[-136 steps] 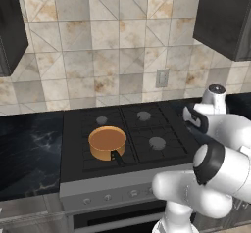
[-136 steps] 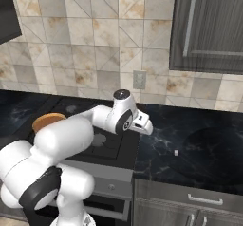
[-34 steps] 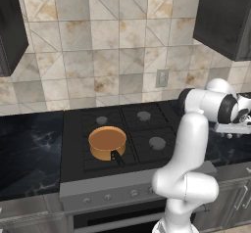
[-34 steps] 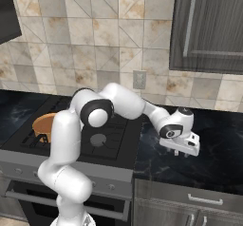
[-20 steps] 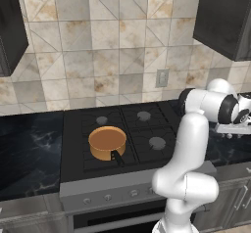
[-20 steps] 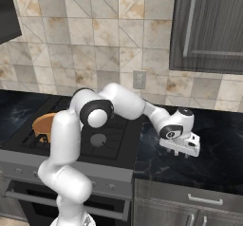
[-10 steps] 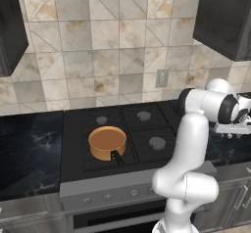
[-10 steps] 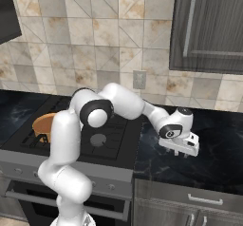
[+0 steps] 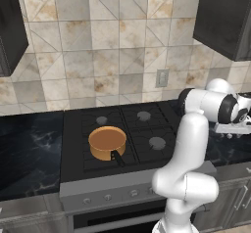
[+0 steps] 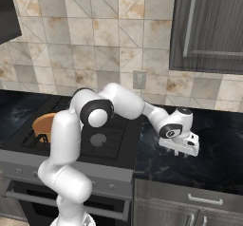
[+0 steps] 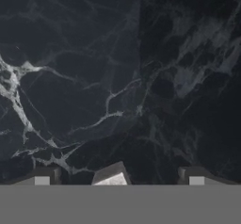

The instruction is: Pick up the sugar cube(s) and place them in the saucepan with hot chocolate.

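- Sugar cube: a small pale block sits on the black marble counter at the bottom of the hand view, between the two finger tips, touching neither as far as can be seen.
- Hand: reached far to the robot's right over the counter, low and pointing down; its jaws stand wide apart with nothing clamped. That straddling pose looks like the set-up for closing on the cube.
- In the left base view the hand sits at the right edge, past the end of the stove.
- Saucepan: copper-orange with a brown inside, on the front left burner, its short black handle pointing toward the stove front. From the right base view the saucepan is partly hidden behind the robot's own arm.
- Cube and pan are well apart, so once gripped the cube must be carried back across the stove.
- Around: grey burner caps, a wall outlet on the tiled backsplash, dark cabinets above.
- Nothing stands on the counter near the cube; the likelier trouble is so small a block slipping out as the jaws shut.
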